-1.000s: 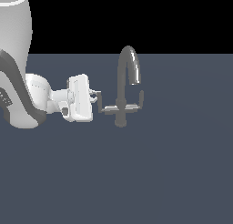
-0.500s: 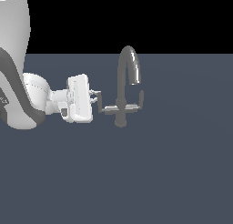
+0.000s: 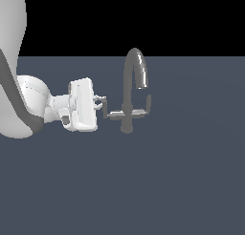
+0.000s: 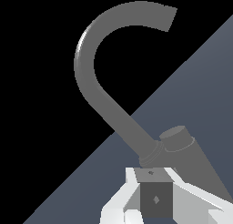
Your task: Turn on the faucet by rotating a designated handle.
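One arm enters from the exterior view's left, its white gripper held level with the faucet's side levers. Fingers are narrow, beside the upturned tip of the handle; wrist view shows that tip beyond and to the right of the fingers, but I cannot tell whether they actually touch it. Faucet stands mid-counter, just right of the gripper, gooseneck curling toward the exterior view's right, matching lever under the outlet. Step in hand looks like seating on the handle before turning. To do it well: keep contact near the tip for leverage, sweep in an arc around the stem, don't push straight into it, stay clear of the spout.
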`<action>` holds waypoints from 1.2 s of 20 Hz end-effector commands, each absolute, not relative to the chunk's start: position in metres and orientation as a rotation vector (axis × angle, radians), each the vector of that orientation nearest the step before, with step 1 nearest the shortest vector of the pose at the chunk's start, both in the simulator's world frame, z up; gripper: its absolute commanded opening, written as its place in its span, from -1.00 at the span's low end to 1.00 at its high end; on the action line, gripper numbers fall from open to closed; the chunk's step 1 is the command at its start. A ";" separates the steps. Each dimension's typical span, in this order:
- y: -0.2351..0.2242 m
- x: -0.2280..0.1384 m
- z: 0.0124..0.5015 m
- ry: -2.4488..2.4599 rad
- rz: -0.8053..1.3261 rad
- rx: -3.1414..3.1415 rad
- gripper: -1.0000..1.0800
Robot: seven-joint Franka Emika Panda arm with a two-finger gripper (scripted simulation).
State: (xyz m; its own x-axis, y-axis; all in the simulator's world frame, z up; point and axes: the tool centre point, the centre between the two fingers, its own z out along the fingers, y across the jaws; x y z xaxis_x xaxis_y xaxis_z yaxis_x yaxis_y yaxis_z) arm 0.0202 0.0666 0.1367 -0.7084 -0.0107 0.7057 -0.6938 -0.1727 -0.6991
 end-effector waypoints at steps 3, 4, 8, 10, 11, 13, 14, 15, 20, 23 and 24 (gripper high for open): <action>0.064 0.006 0.147 -1.627 1.933 0.795 -1.00; 0.064 0.006 0.147 -1.627 1.933 0.795 -1.00; 0.063 0.000 0.139 -1.629 1.932 0.802 -1.00; 0.062 -0.007 0.136 -1.628 1.932 0.801 -1.00; 0.061 -0.011 0.135 -1.628 1.933 0.800 -1.00; 0.060 -0.018 0.133 -1.628 1.933 0.798 -1.00; 0.059 -0.022 0.132 -1.628 1.933 0.798 -1.00; 0.059 -0.025 0.130 -1.627 1.933 0.797 -1.00; 0.058 -0.024 0.135 -1.649 1.948 0.784 -1.00; 0.056 -0.034 0.117 -1.642 1.943 0.787 -1.00; 0.056 -0.038 0.111 -1.640 1.942 0.788 -1.00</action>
